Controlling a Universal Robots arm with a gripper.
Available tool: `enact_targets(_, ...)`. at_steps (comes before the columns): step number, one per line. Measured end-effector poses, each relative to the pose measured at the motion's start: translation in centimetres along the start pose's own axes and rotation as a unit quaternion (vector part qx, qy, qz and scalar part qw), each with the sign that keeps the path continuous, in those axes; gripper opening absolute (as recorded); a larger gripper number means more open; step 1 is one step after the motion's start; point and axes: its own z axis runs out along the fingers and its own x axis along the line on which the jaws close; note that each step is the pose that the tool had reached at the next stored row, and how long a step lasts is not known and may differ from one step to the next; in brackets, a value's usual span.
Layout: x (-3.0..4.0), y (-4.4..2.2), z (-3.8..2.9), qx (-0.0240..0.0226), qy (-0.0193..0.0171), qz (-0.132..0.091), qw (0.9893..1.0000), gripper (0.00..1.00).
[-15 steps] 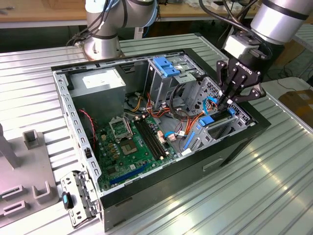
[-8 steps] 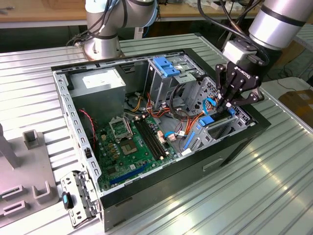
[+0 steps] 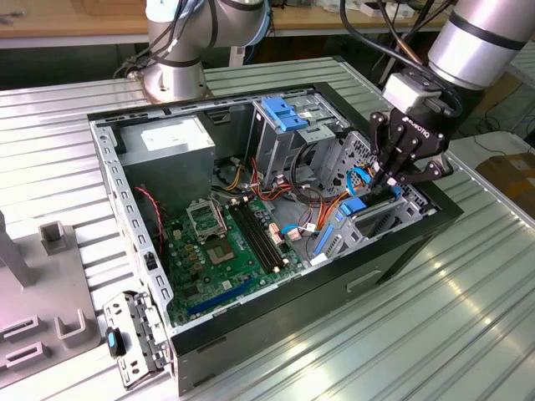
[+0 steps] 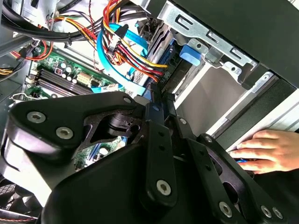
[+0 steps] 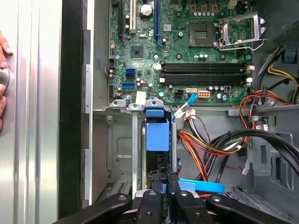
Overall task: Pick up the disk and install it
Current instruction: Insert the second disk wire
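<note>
While our tool (image 3: 393,185) hangs low over the drive cage (image 3: 393,209) at the front of the open computer case (image 3: 251,326), its fingers pinched narrow on the disk (image 5: 157,133), we judge the pick-up done and the install under way: the blue carrier sits upright in the bay slot. Farther off, a person's hand (image 4: 266,150) is at the ribbed metal table beside the case, and beyond lies the motherboard (image 5: 187,51).

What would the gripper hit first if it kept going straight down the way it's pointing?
Most likely the disk in its blue carrier, standing in the drive bay directly beyond the gripper; depth is unclear, so they may already touch.
</note>
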Motion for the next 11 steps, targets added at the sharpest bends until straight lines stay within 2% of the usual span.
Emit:
enact_targets(5, 0.37, 0.02, 0.06, -0.0002, -0.0126, 0.000, 0.9999, 0.16)
enact_targets(6, 0.46, 0.05, 0.08, -0.0002, -0.0182, 0.000, 0.9998, 0.16)
enact_targets(7, 0.55, 0.06, 0.11, -0.0002, -0.0208, 0.000, 0.9998, 0.16)
enact_targets(9, 0.74, 0.06, 0.32, -0.0003, -0.0235, -0.001, 0.9997, 0.16)
enact_targets(11, 0.75, 0.05, 0.38, -0.0003, -0.0241, -0.001, 0.9997, 0.16)
